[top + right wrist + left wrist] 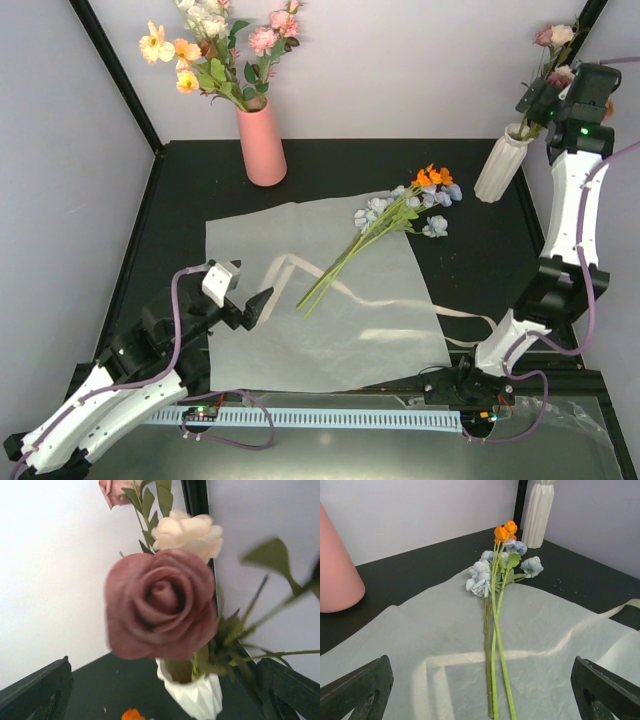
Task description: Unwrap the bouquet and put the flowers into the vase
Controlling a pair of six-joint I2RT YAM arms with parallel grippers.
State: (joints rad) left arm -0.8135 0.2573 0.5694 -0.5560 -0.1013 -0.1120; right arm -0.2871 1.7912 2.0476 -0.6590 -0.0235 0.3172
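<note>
Left gripper (257,305): wide open, empty, high over the white paper (330,330). Blue and orange flowers (385,225) lie on the paper. Right gripper (535,100): wide open, empty, beside the roses (160,605) standing in the white vase (500,165) at the far right of the surface (180,200).

Illumination: bright, even, diffuse; source out of frame.
Walls (400,70): white, near washed out in the right wrist view.
Tabletop (180,200): matte black, uniformly dark.
Paper (330,340): pale, with only faint soft shading beside the flowers (385,225).
Top view: sharp edge to edge.
Left wrist view: stems (495,645) crisp; vase (538,510) behind slightly soft; left end effector (480,682), fingers (360,687) underexposed, near-black.
Right wrist view: pink rose (160,605) close to lens and soft; leaf (272,555) at right smeared; right end effector (162,680), fingers (35,692) dark, blurred.
</note>
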